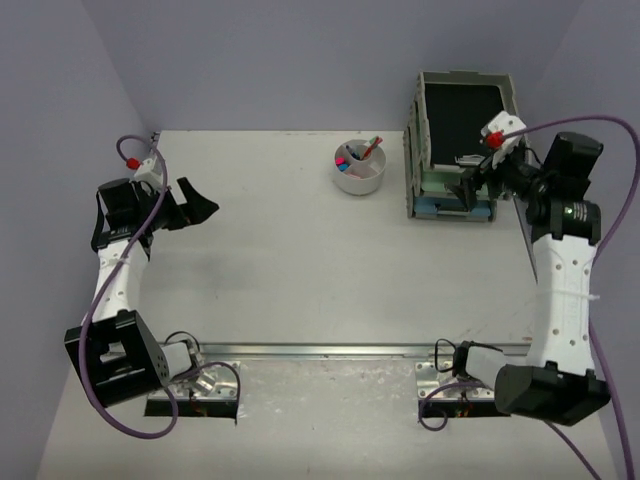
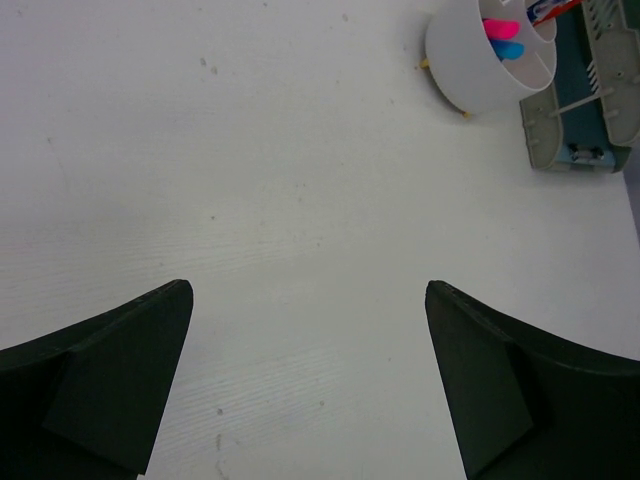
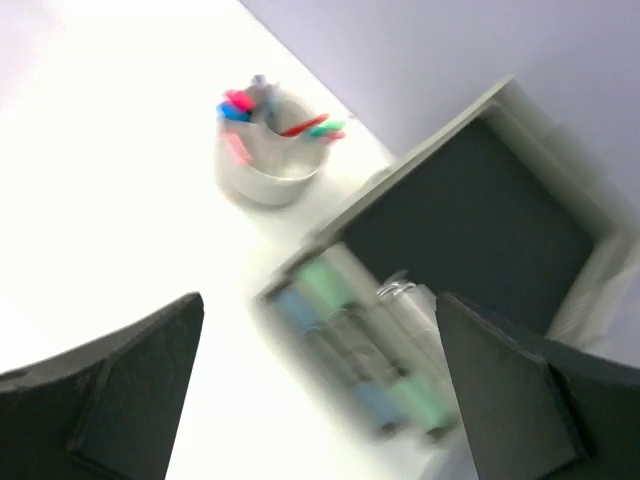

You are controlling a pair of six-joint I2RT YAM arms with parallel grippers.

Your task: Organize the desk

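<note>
White tabletop (image 1: 300, 260) spans the centre, trays (image 1: 415, 130) at 2 o'clock, cup (image 1: 356, 186) at 12. Your right end effector (image 1: 469, 186), wide and empty, hovers near the trays; your left end effector (image 2: 308, 290) gapes empty at 9. A careless swing could clip the trays.

Top external: you look down from above and behind both arm bases, far enough to take in the whole desk (image 1: 300, 260).
Left wrist: low, close, facing across the desk toward the pen cup (image 2: 490, 60).
Right wrist: blurred, angled down at the stacked trays (image 3: 440, 260).
Shared: pen cup and stacked trays, all three views.
</note>
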